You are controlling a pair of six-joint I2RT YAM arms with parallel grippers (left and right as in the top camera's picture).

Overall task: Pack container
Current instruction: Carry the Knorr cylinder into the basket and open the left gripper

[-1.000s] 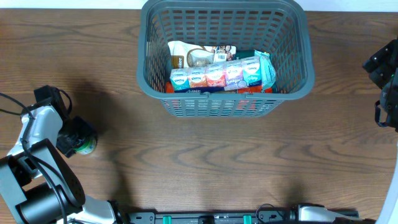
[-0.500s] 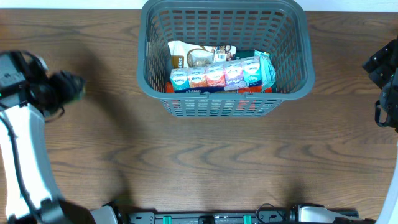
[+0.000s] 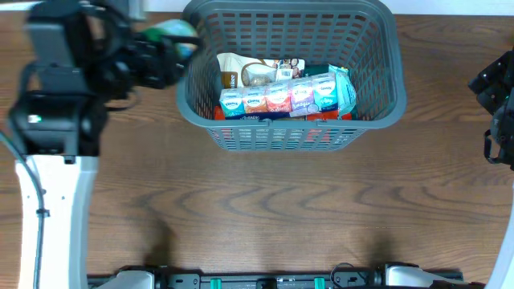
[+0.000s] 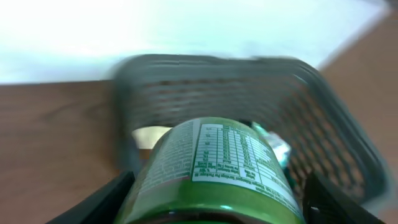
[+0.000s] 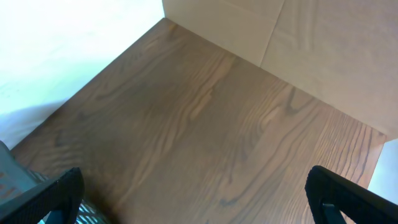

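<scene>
The brown wood-grain table [image 3: 265, 217] carries everything. The large dark grey rectangular plastic basket [image 3: 281, 135], with slotted lattice sides and a thick rim, stands upright on it at the middle of the far edge. The white and black left arm [image 3: 48, 160] stands to the basket's left. The black right arm [image 3: 498, 88] sits well to the basket's right.

Inside the basket, a long clear pack of five small packets with coloured panels [image 3: 277, 100] lies across, close to the near wall. A white crinkled packet [image 3: 241, 71] lies behind it; a teal packet [image 3: 345, 88] is at its right end; something orange-red [image 3: 321, 116] shows beneath, mostly hidden.

The left gripper [image 3: 157, 60] hangs just outside the basket's far left corner, clamped around a green cylindrical can with a white printed label [image 4: 214, 165]. The can is held sideways in the air, clear of the rim.

The right gripper [image 5: 193, 208] has its fingers spread wide with nothing between them, over bare wood beside the basket.
</scene>
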